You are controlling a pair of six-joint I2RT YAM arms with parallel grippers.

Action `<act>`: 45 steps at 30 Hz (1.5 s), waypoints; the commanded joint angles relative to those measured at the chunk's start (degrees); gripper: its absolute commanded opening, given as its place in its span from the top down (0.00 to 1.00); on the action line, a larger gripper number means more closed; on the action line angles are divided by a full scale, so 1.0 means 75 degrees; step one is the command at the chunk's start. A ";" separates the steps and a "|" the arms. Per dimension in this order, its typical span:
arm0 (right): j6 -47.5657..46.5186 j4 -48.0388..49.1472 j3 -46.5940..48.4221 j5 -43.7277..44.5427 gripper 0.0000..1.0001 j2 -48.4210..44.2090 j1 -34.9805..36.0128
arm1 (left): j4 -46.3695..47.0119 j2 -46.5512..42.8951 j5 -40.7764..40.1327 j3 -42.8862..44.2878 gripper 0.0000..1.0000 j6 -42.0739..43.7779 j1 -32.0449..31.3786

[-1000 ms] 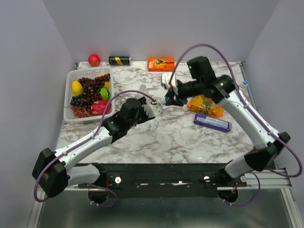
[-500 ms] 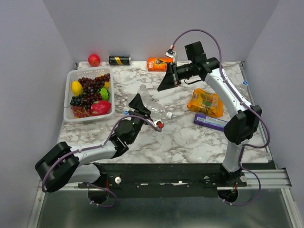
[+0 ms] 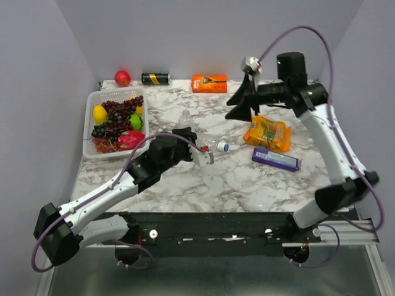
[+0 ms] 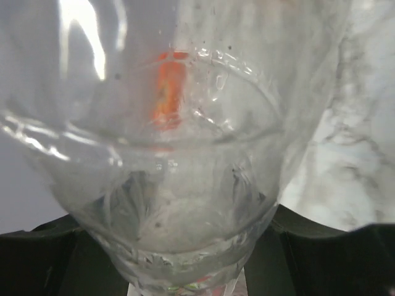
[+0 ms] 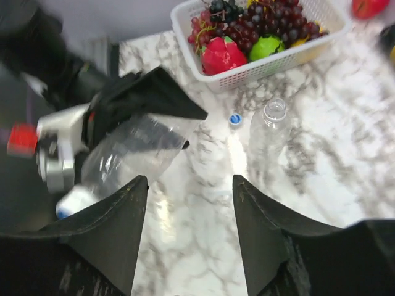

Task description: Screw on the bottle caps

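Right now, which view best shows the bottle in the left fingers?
Right wrist: it shows most of the bottle, cap included. Left wrist shows only its clear wall close up; top external, little beyond its capped end.

Clear colourless plastic bottle [image 4: 185,160] fills the left wrist view, cropped at top and sides — orange smear [image 4: 168,92] behind it unidentifiable. White slatted basket [image 5: 278,61] cropped at the top edge, right wrist view.

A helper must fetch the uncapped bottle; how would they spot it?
Find the white fruit basket on the left. Just right of it a clear bottle stands upright, open-necked, a loose blue cap beside it. The other clear bottle lies sideways in the left gripper.
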 commanded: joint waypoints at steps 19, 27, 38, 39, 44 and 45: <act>-1.0257 -0.2378 -0.3627 0.1456 0.41 -0.2981 0.2128 | -0.3567 0.0882 0.3742 0.1148 1.00 -0.2413 0.0745; -1.0529 -0.2367 -0.3628 0.1479 0.43 -0.2830 0.2292 | -0.3344 0.0917 0.3684 0.1160 1.00 -0.2460 0.0745; -1.0248 -0.1605 -0.3803 0.1667 0.63 -0.2724 0.2339 | -0.3285 0.0929 0.3684 0.1195 1.00 -0.2202 0.0756; -1.0201 -0.1640 -0.3745 0.1586 0.68 -0.2712 0.2339 | -0.3251 0.0940 0.3672 0.1184 1.00 -0.2202 0.0757; -0.7688 -0.1360 -0.3055 0.1351 0.91 -0.2164 0.2339 | -0.2035 0.0882 0.2088 0.0892 1.00 -0.3274 0.0722; -0.7031 -0.1347 -0.2577 0.1350 0.93 -0.1987 0.2327 | -0.1208 0.0824 0.1603 0.0833 1.00 -0.3559 0.0687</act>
